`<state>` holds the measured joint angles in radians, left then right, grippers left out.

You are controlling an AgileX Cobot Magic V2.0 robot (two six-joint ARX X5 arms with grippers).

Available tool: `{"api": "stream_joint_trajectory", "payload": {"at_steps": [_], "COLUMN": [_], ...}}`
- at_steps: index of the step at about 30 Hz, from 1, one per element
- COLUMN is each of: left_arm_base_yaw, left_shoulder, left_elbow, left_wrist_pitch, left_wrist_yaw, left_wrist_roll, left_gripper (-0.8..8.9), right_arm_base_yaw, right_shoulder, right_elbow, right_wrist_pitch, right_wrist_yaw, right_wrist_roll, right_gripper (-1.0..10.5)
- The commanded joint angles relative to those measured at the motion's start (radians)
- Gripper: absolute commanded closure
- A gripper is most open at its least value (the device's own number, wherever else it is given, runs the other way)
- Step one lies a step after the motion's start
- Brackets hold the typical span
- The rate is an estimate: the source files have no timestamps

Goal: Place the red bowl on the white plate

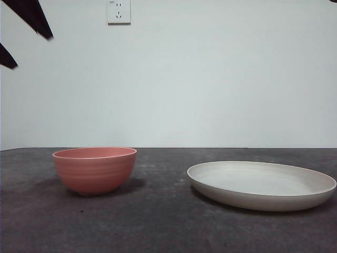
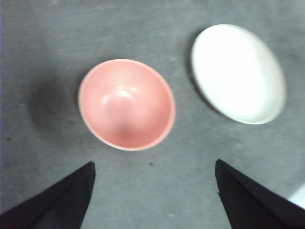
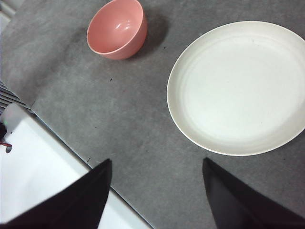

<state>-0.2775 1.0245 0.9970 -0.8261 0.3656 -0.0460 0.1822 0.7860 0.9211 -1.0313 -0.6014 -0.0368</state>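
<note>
**benchtop_bo:** Red bowl (image 1: 95, 169) sitting upright on the grey table (image 1: 158, 226), well apart from the white plate (image 1: 261, 184). Nothing in it, nothing on the plate either. Not picked up yet, so the whole job left to do.

**gripfail99:** Left gripper (image 2: 152, 191) hanging above the bowl, jaws spread wide, touching nothing. Right gripper (image 3: 155, 191) parked nearer the plate, jaws apart too, empty. Black tips (image 1: 31, 18) poking in at a top corner of the front view, the left gripper's.

**benchtop_bo:** Biggest worry, probably: pinching that rim. Matte ridged sides flaring outward, so easy to squeeze and have it pop up and out of the jaws. Better with one jaw inside and one outside the wall.

**gripfail99:** Agreed. Also coming down off-centre relative to the bowl, clipping the rim and shoving or tipping it instead of gripping.

**benchtop_bo:** Then the drop-off. Plate rim low and raised, so letting go too near that edge means a bowl half on, leaning, maybe sliding back off. Carrying too low could knock the plate sideways as well.

**gripfail99:** Plus the right arm hovering near the plate. Possible bump if both go for the same spot.
</note>
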Motion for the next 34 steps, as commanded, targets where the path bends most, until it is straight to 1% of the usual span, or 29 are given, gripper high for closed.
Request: {"api": "stream_joint_trajectory", "payload": {"at_steps": [1, 7, 16, 19, 27, 28, 32, 34], "left_arm_base_yaw": [-0.027, -0.057, -0.058, -0.058, -0.058, -0.058, -0.058, -0.058], "left_shoulder": [0.098, 0.28, 0.503, 0.564, 0.647, 0.65, 0.65, 0.65], "left_elbow": [0.061, 0.121, 0.123, 0.123, 0.123, 0.123, 0.122, 0.123], "left_wrist_pitch": [0.013, 0.057, 0.173, 0.195, 0.226, 0.225, 0.219, 0.216], "left_wrist_yaw": [-0.06, -0.207, -0.222, -0.259, -0.269, -0.269, -0.269, -0.269], "left_wrist_roll": [-0.011, -0.009, -0.002, 0.001, 0.004, 0.004, 0.003, 0.004], "left_gripper": [4.07, 4.08, 4.09, 4.09, 4.24, 4.52, 6.2, 6.87], "right_arm_base_yaw": [0.002, 0.002, 0.002, 0.002, 0.002, 0.002, 0.002, 0.002], "right_shoulder": [0.005, 0.005, 0.005, 0.005, 0.005, 0.005, 0.004, 0.004], "right_elbow": [0.017, 0.017, 0.017, 0.017, 0.017, 0.017, 0.017, 0.017], "right_wrist_pitch": [0.006, 0.006, 0.006, 0.006, 0.006, 0.006, 0.006, 0.006], "right_wrist_yaw": [-0.001, -0.001, -0.001, -0.001, -0.001, -0.001, -0.001, -0.001], "right_wrist_roll": [0.005, 0.007, 0.008, 0.008, 0.01, 0.011, 0.011, 0.01], "right_gripper": [6.4, 6.4, 6.4, 6.4, 6.4, 6.4, 6.4, 6.4]}}
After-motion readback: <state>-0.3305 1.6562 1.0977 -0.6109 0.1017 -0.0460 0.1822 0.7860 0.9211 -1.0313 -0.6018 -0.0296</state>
